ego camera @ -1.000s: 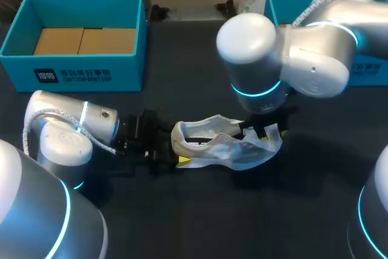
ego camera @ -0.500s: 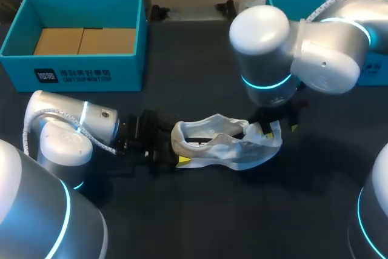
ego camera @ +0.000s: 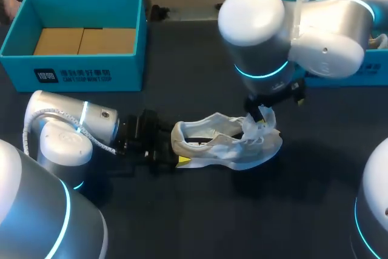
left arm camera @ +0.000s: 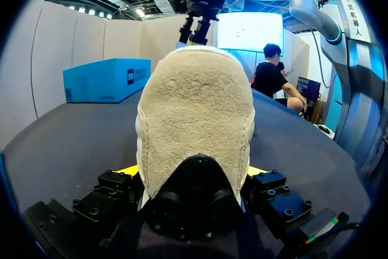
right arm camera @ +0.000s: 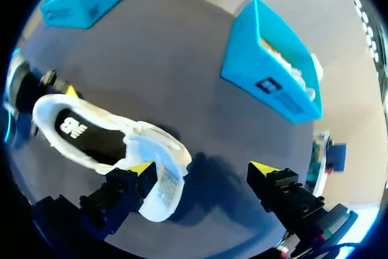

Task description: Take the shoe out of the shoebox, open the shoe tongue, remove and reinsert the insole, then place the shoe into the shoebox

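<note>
Shoe (ego camera: pixel 224 147): white, out of its box, resting on the dark table (ego camera: pixel 182 216) about mid-table. Heel points to the left edge, toe to the right edge.

Left gripper (left arm camera: pixel 193 171): low over the table at the heel. The yellow tips flank the fleecy heel on both sides and press against it, so the jaws are clamped on the shoe.

Right gripper (right arm camera: pixel 203 168): above the toe end, jaws spread wide and gripping nothing. The tongue (ego camera: pixel 257 121) stands lifted, resting against one finger only.

Insole (right arm camera: pixel 91 134): dark, seated inside the shoe, white logo near the heel.

Label (right arm camera: pixel 165 187): sewn on the underside of the tongue, lines of print too small to make out.

Shoebox (ego camera: pixel 85 72): teal, open, at the table's far left corner, well apart from the shoe. Black logo block and a line of lettering on its front wall. Brown cardboard insert (ego camera: pixel 85 40) on its floor.

Second teal box (right arm camera: pixel 267 80): far right corner, white logo mark on its side wall, pale contents inside that I cannot identify.
</note>
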Tool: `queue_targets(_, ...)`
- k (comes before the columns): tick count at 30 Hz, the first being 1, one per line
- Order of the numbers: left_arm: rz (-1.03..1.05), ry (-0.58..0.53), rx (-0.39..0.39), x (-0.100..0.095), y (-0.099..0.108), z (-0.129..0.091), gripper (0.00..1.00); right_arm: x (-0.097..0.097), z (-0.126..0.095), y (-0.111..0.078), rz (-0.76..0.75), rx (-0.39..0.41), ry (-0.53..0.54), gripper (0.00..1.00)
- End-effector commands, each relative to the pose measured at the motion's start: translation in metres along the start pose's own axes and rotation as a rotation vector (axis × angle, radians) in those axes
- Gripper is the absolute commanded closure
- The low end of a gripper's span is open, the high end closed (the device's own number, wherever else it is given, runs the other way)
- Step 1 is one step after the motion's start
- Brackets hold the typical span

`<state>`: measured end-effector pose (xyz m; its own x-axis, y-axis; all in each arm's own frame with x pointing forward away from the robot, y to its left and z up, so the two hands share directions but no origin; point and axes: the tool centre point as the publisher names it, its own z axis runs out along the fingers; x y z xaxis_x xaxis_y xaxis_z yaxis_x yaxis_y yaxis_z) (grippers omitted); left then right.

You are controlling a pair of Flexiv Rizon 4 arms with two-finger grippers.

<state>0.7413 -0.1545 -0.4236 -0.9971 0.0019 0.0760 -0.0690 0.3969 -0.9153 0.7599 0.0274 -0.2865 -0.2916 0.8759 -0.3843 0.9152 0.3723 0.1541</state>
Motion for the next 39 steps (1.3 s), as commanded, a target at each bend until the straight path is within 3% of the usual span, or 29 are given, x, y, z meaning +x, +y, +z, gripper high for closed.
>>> queue_targets(1, 0.000, 0.001, -0.002, 0.000, 0.000, 0.000, 1.00, 0.003, -0.031, 0.008, -0.149, -0.070, -0.014, 0.00)
queue_targets(10, 0.000, 0.001, -0.002, 0.000, 0.000, 0.000, 1.00, 0.013, -0.081, 0.041, -0.442, -0.169, -0.041, 0.00)
queue_targets(17, 0.000, 0.001, -0.002, 0.000, 0.000, 0.000, 1.00, 0.036, -0.113, 0.067, -0.724, -0.261, -0.015, 0.00)
queue_targets(28, 0.000, 0.001, -0.002, 0.000, 0.000, 0.000, 1.00, 0.075, -0.125, 0.080, -1.040, -0.247, 0.042, 0.00)
queue_targets(29, 0.000, 0.001, -0.002, 0.000, 0.000, 0.000, 1.00, 0.077, -0.124, 0.080, -1.056, -0.248, 0.050, 0.04)
queue_targets(31, 0.000, 0.001, -0.002, 0.000, 0.000, 0.000, 1.00, 0.083, -0.122, 0.080, -1.082, -0.247, 0.064, 0.53)
queue_targets(32, 0.000, 0.001, -0.002, 0.000, 0.000, 0.000, 1.00, 0.084, -0.121, 0.079, -1.088, -0.245, 0.068, 0.64)
queue_targets(34, 0.000, 0.001, -0.002, 0.000, 0.000, 0.000, 1.00, 0.088, -0.118, 0.079, -1.097, -0.248, 0.080, 0.98)
queue_targets(39, 0.000, 0.001, -0.002, 0.000, 0.000, 0.000, 1.00, 0.095, -0.110, 0.076, -1.118, -0.257, 0.105, 1.00)
